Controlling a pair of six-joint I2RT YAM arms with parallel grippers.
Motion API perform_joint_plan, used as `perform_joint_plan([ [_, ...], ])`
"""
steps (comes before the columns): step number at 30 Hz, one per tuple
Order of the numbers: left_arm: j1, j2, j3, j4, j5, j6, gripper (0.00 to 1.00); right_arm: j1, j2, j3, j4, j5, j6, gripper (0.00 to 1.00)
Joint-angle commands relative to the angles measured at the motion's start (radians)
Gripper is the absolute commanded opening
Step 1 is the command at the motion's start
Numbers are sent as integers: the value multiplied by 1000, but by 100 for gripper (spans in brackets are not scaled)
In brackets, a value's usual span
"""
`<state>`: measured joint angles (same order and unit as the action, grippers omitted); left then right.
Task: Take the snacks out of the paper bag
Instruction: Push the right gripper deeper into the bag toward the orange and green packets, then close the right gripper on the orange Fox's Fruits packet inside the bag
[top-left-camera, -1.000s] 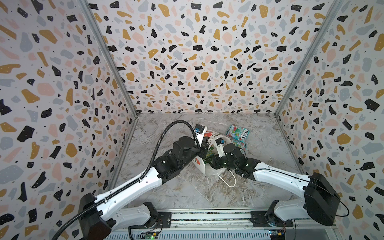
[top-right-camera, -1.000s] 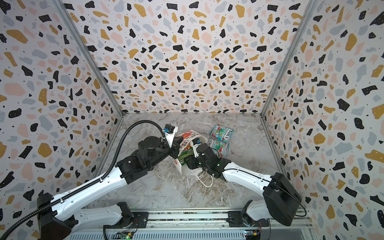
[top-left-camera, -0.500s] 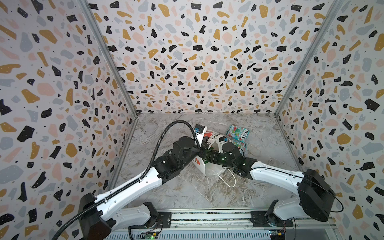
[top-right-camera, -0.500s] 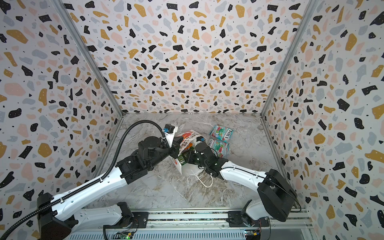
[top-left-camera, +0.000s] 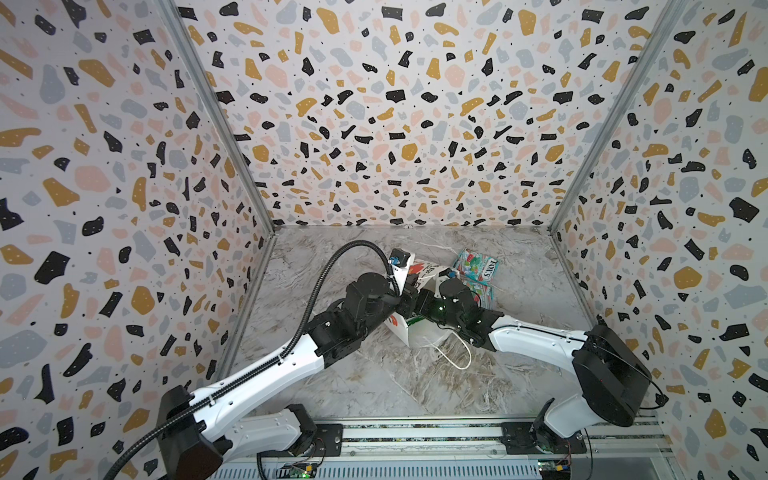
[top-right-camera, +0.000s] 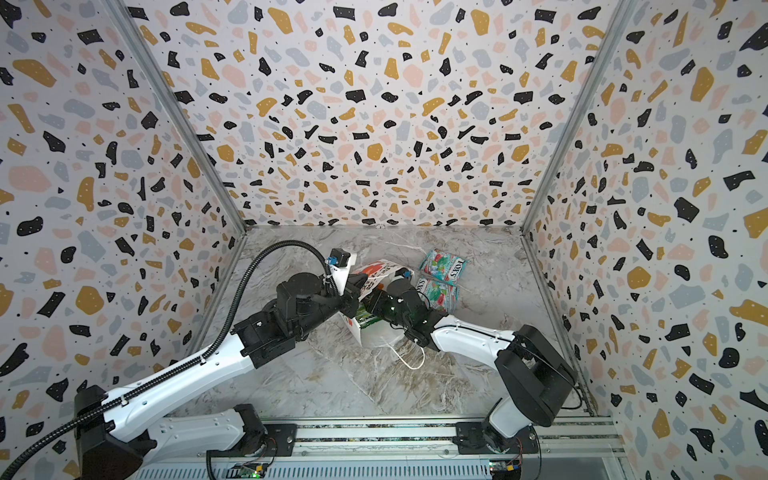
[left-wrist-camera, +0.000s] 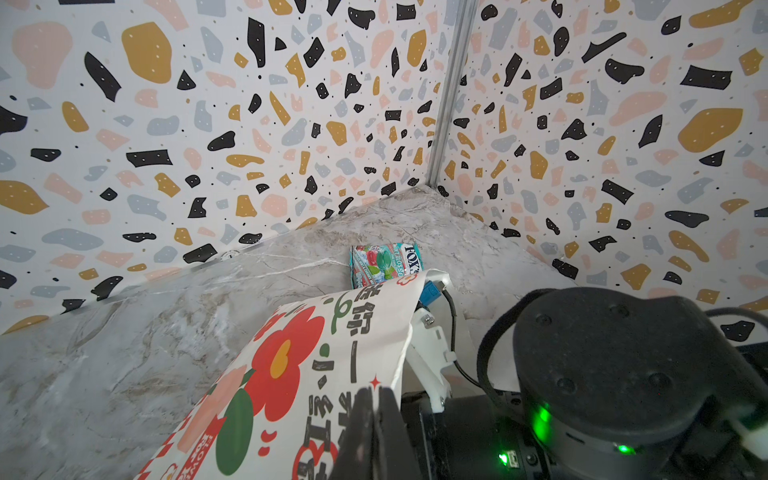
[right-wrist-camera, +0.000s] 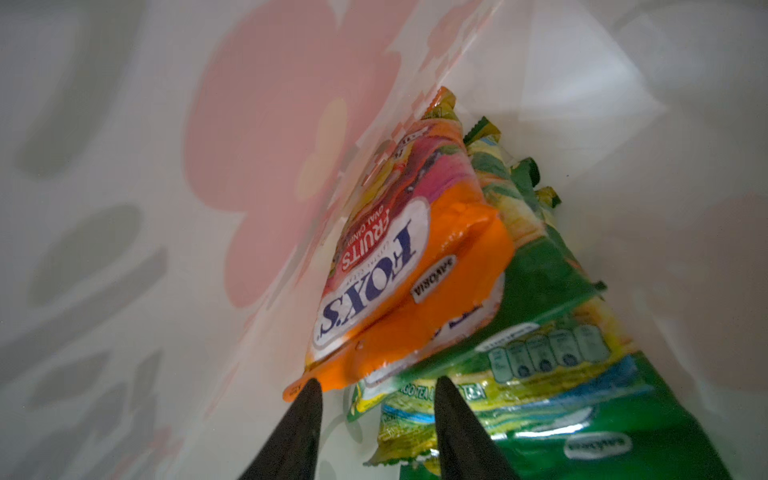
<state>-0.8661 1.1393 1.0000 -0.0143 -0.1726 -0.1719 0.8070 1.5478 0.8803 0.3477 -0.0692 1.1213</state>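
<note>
The white paper bag (top-left-camera: 420, 337) with a red flower print (left-wrist-camera: 291, 365) lies tipped on the table's middle. My left gripper (left-wrist-camera: 376, 399) is shut on its rim and holds the mouth up. My right gripper (right-wrist-camera: 376, 388) is inside the bag with its jaws open. One fingertip (right-wrist-camera: 307, 395) touches the corner of an orange-pink snack pouch (right-wrist-camera: 399, 282). A green pouch (right-wrist-camera: 540, 332) lies beside and under the orange one, with a yellow-green edge between the tips. Two teal-and-red pouches (top-left-camera: 478, 266) (top-left-camera: 482, 291) lie on the table behind the bag, in both top views (top-right-camera: 442, 266).
A white cord handle (top-left-camera: 453, 357) loops onto the marble table in front of the bag. Terrazzo-patterned walls (top-left-camera: 124, 208) close in the left, back and right. A metal rail (top-left-camera: 415, 434) carrying both arm bases runs along the front edge.
My right gripper has pushed further into the bag's mouth, and its jaws have opened a little wider. The left arm and the bag have stayed put.
</note>
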Motion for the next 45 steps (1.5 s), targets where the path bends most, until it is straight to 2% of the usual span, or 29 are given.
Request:
perform_joint_plan([
  [1,-1,1,1,28,6,9,0,-10,13,46,43,0,18,43],
  [21,-2,8,9,19,43,18,0,-63,158,156,-12,36,38,43],
  [33,-1,8,11,18,61,21,0,-66,213,148,-13,23,26,39],
  [35,-1,9,10,16,60,21,0,-66,218,154,-14,22,13,35],
  [42,-1,19,17,2,22,18,0,-65,188,138,-9,26,-37,0],
  [45,-2,23,20,-7,-20,17,0,-63,162,122,-12,23,-62,0],
])
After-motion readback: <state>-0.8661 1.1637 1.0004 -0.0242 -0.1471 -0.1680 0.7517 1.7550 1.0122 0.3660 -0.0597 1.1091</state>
